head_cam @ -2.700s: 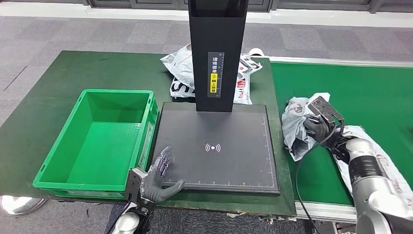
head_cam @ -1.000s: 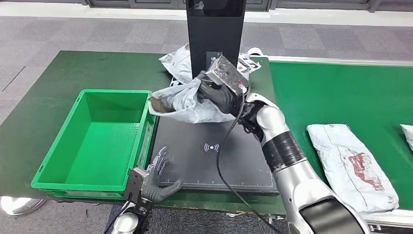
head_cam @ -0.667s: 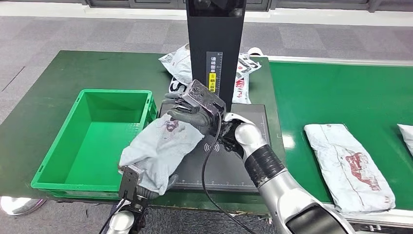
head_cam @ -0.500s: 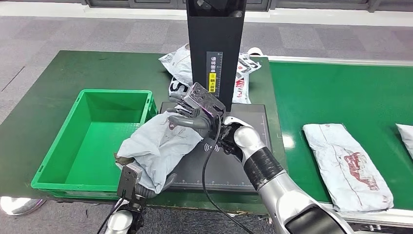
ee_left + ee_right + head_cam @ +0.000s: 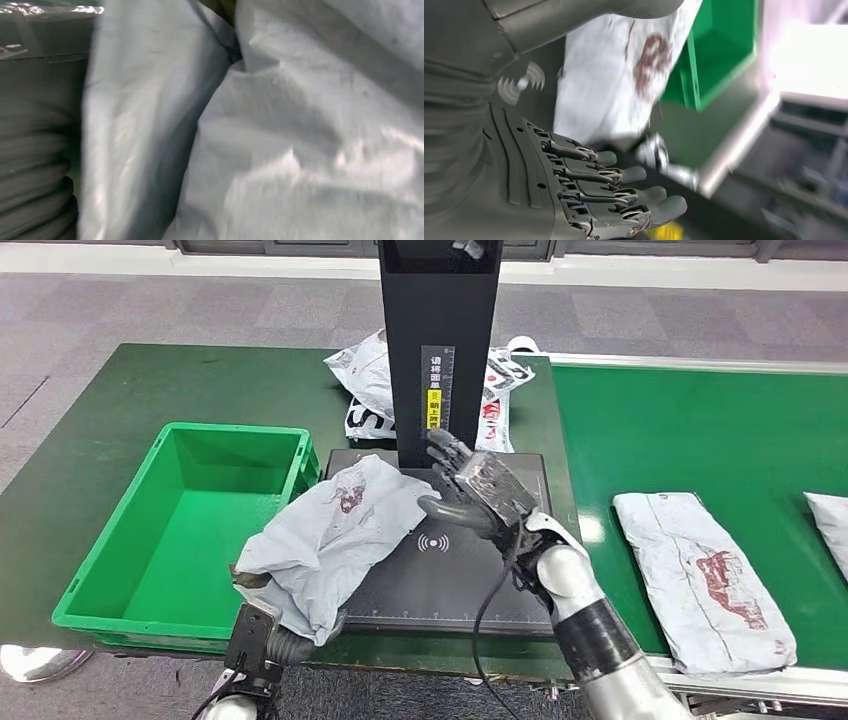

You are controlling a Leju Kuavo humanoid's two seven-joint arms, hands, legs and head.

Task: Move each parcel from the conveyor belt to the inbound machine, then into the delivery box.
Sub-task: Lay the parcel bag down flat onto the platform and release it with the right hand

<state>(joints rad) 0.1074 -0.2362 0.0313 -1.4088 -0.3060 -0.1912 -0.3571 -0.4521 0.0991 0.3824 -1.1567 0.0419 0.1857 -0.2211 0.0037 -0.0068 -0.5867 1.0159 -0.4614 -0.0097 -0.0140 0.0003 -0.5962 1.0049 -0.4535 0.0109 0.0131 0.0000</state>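
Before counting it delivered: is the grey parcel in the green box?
No. The grey parcel lies on the scanner plate, overhanging the green box rim.

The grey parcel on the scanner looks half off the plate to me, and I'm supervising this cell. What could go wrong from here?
1. The grey parcel drapes over the scanner plate edge and the green box rim; it might slide off toward the table's front edge.
2. It lies on top of the left hand, whose grip cannot be seen, so a lift may fumble.
3. The right hand hangs open just beside it and could snag it.
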